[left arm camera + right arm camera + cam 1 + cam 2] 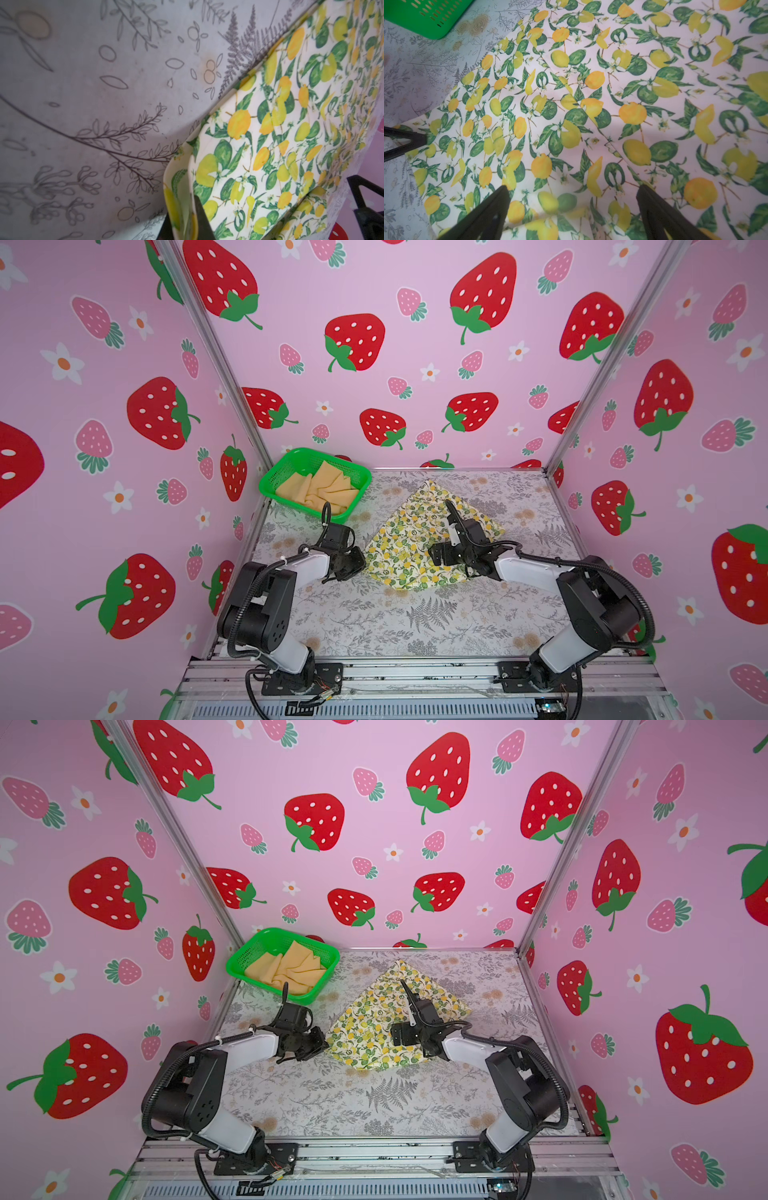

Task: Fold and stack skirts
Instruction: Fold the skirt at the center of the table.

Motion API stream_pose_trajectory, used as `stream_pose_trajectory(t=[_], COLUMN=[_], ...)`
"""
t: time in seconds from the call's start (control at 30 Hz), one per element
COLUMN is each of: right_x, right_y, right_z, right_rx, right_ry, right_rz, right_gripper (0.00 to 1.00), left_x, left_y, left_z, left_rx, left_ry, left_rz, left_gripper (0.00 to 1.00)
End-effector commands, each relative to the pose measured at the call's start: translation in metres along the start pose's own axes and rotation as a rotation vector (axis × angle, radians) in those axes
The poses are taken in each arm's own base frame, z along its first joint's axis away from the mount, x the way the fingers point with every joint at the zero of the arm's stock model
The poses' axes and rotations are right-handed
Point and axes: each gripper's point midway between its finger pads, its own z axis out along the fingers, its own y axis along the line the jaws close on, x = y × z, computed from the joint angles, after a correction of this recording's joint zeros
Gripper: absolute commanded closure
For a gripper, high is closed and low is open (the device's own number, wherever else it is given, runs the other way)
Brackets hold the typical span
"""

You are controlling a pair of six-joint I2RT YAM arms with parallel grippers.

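The cream skirt with lemon print (411, 539) (374, 1019) lies spread in a rough diamond on the table, right of centre. My left gripper (360, 566) (325, 1046) sits at its left corner, shut on the lifted cloth edge (182, 216), which stands pinched between the black fingers. My right gripper (436, 558) (573, 199) hovers low over the skirt's near right part, open, with only flat printed cloth (591, 104) between its fingers (496, 207). The mustard-tan skirt (320, 489) (291, 969) lies crumpled inside the green basket.
The green mesh basket (274, 481) (241, 965) (425, 18) stands at the back left corner, close behind the left arm. A floral tablecloth (415, 622) covers the table. Pink strawberry-print walls close in three sides.
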Motion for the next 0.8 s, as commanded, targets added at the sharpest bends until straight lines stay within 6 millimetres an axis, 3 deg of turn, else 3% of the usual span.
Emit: stream_pose_trajectory(t=[0.0, 0.37, 0.57, 0.77], right_x=[0.009, 0.035, 0.044, 0.039], right_y=[0.009, 0.016, 0.033, 0.049], right_z=[0.004, 0.003, -0.007, -0.027], right_rx=[-0.041, -0.075, -0.144, -0.195], right_ry=[0.015, 0.06, 0.062, 0.011], right_rz=[0.017, 0.052, 0.063, 0.067], right_gripper=[0.02, 0.03, 0.07, 0.16], left_x=[0.002, -0.025, -0.04, -0.052], left_y=[0.005, -0.024, -0.037, -0.045], left_z=[-0.004, -0.015, -0.021, -0.021], left_rx=[-0.05, -0.017, -0.011, -0.01], left_ry=[0.033, -0.002, -0.019, -0.025], left_rz=[-0.009, 0.02, 0.039, 0.047], left_gripper=[1.0, 1.0, 1.0, 1.0])
